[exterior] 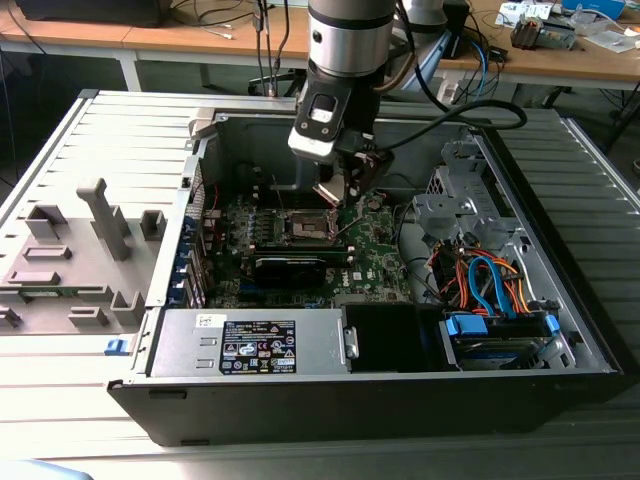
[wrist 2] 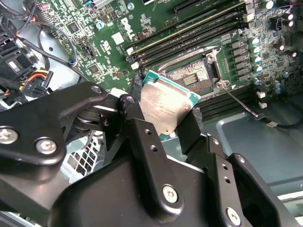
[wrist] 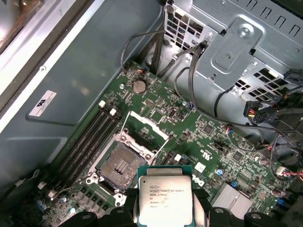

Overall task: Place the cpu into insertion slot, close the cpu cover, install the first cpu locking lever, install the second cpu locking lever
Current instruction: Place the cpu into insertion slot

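Note:
My gripper (exterior: 345, 190) hangs inside the open computer case, just above the green board (exterior: 375, 250). It is shut on the cpu (wrist: 163, 194), a small square chip with a silvery top (wrist 2: 166, 106) pinched between the black fingers (wrist 2: 135, 118). In the first wrist view the chip faces the camera, raised above the board and close beside the insertion slot (wrist: 120, 165). That slot shows its dark pin field (wrist 2: 191, 75) with nothing in it. The cpu cover (wrist: 146, 124) stands swung up at the socket's far edge. A thin locking lever (wrist 2: 239, 100) sticks out from the socket, unlatched.
Memory slots (wrist: 90, 142) run alongside the socket. A long black block (exterior: 290, 268) lies in front of it, then the power supply (exterior: 250, 345). The exterior view's right has a drive cage (exterior: 455, 200) with orange and blue cables (exterior: 490, 285). Outside the case, left, sits a grey fixture (exterior: 90, 250).

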Motion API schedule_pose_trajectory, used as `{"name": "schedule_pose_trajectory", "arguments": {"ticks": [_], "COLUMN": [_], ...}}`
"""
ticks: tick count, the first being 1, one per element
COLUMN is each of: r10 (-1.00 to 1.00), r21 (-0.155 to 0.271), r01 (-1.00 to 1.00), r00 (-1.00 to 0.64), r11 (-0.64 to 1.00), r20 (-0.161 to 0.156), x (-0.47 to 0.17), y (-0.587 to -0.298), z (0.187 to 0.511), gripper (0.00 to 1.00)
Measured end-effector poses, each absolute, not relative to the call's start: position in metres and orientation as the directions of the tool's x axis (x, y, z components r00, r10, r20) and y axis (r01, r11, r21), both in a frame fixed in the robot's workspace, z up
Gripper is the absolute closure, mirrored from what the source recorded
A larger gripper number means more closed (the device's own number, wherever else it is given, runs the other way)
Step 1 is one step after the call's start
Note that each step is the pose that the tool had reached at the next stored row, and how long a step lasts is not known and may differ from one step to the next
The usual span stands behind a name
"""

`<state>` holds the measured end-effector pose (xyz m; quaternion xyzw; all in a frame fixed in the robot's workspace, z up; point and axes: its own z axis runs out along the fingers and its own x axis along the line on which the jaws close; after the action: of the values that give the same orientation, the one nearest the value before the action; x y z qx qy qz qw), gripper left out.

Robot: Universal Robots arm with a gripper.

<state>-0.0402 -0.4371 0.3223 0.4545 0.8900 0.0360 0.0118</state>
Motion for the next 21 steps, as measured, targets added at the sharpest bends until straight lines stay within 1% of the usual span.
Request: {"name": "schedule_pose_trajectory", "arguments": {"ticks": [3,21], "r10": [0.838,0.861], "r21": [0.075,0.074], "r01": [0.836,0.859], "r00": [-0.546,-0.509], "r11": [0.543,0.507], "r20": [0.011,0.011], "x": [-0.0402,-0.0402], "y": [-0.4371,-0.4371], "z": [0.3222,0.3221], "gripper": [0.45,0.45]}}
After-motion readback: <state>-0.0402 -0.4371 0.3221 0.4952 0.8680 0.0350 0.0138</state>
